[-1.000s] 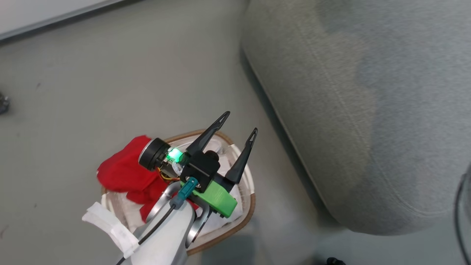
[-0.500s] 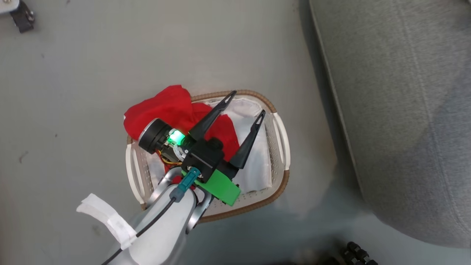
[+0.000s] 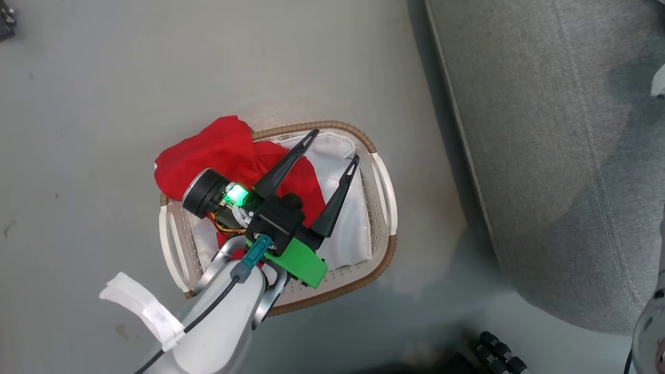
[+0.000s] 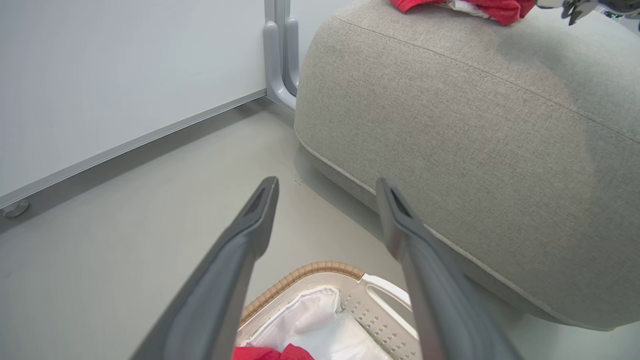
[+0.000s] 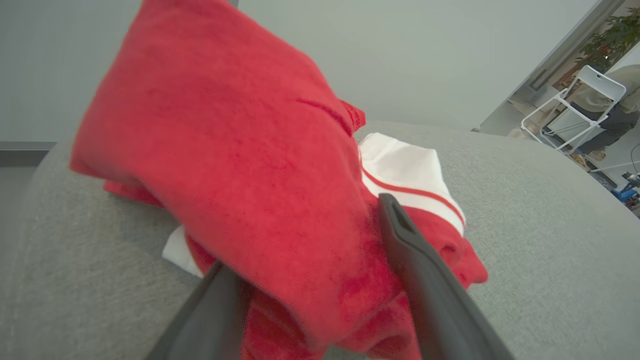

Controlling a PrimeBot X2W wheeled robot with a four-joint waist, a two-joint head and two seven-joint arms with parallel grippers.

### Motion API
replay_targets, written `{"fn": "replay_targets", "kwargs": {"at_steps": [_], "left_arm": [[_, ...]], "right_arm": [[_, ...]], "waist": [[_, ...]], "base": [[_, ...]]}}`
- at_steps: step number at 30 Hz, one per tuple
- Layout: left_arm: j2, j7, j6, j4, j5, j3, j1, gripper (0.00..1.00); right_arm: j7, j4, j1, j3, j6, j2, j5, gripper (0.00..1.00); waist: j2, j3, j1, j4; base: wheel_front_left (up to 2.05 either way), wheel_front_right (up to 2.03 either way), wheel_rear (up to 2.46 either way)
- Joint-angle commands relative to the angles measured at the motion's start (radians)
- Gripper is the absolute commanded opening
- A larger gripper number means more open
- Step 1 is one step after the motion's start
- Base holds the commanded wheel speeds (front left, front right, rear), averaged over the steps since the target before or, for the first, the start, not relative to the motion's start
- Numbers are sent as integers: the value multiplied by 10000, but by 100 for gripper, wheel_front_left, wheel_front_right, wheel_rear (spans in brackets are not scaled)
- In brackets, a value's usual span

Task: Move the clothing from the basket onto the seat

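A plain red garment (image 3: 218, 150) lies in the white basket (image 3: 382, 259) and hangs over its far left rim. My left gripper (image 3: 335, 145) hovers open above the basket with nothing between its fingers. In the left wrist view the left gripper (image 4: 326, 182) points over the basket (image 4: 310, 267) toward the grey seat (image 4: 450, 125). A red garment with white stripes (image 5: 240, 150) rests on the seat (image 5: 525, 200). My right gripper (image 5: 300, 235) is open around it, and the cloth drapes over the left finger.
The seat (image 3: 545, 130) takes up the right side of the head view, close to the basket. A white wall with a baseboard (image 4: 125, 145) runs behind the floor. A white folding chair (image 5: 575, 110) stands beyond the seat. Black parts (image 3: 499, 353) sit at the bottom edge.
The head camera has swung, so the basket now sits near the middle of the picture. My left gripper stays open over it. My right gripper's jaws have spread apart.
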Motion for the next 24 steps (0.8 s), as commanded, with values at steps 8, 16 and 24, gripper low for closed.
{"fn": "replay_targets", "kwargs": {"at_steps": [8, 16, 24], "left_arm": [[77, -37, -7, 100, -162, 297, 340, 100], [-132, -37, 68, 144, -457, 908, 679, 100], [-335, -37, 249, 237, -801, 1991, 1468, 100]], "right_arm": [[-5, -1085, 1731, 875, -17, 427, 557, 100], [-5, -1279, 2753, 1811, -16, 563, 912, 100], [-5, -1209, 2953, 2493, -16, 809, 1383, 100]], "waist": [[0, -1109, -2, -373], [0, -2375, -2, -303], [0, -3880, -2, 71]], "base": [[0, 0, 0], [0, 0, 0], [0, 0, 0]]}}
